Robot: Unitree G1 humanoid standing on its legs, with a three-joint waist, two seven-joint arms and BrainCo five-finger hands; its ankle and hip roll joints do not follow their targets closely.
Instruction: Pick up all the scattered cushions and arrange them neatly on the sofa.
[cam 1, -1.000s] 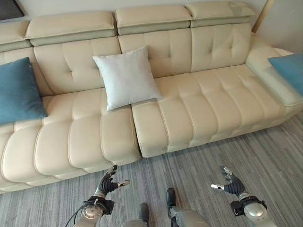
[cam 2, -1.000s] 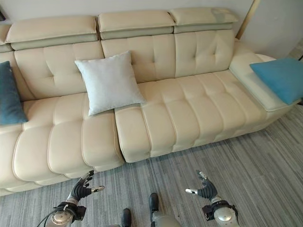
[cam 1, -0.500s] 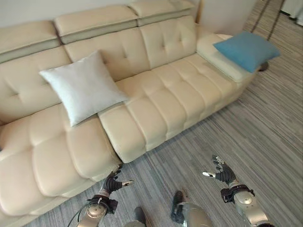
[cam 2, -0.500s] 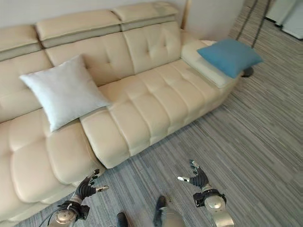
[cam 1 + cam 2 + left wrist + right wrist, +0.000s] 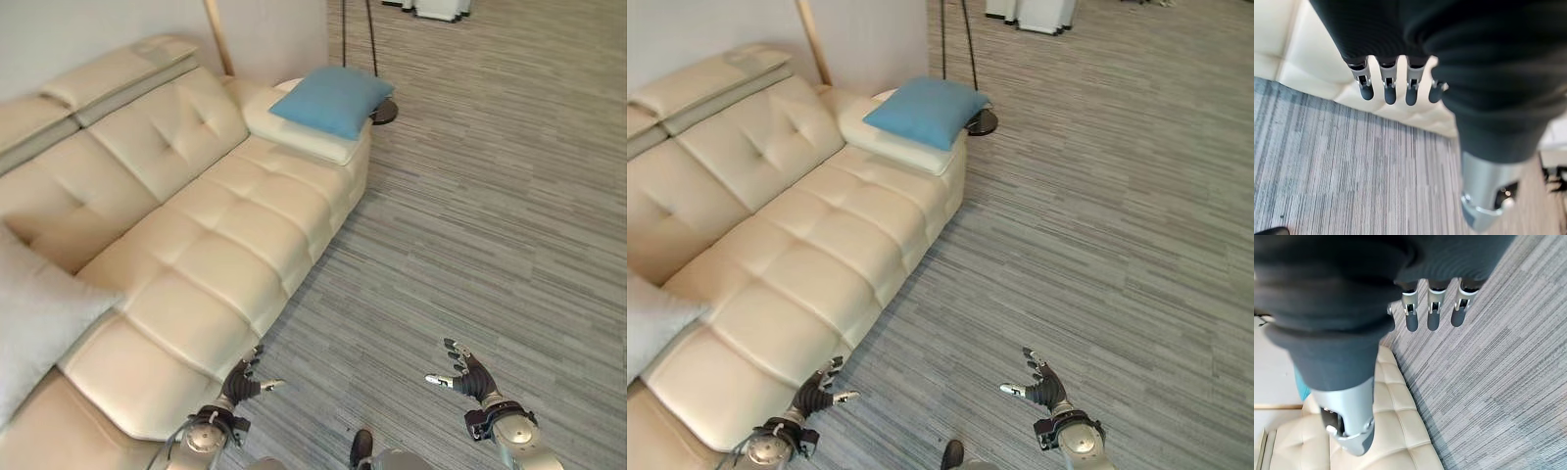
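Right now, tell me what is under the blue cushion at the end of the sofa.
The blue cushion lies on the sofa's cream end section, overhanging its outer edge toward a dark round base on the floor. The upholstery directly beneath the cushion is covered.

Living room, long cream tufted sofa [image 5: 196, 235] along a wall, blue cushion [image 5: 331, 100] on its end, grey striped carpet [image 5: 490, 225]
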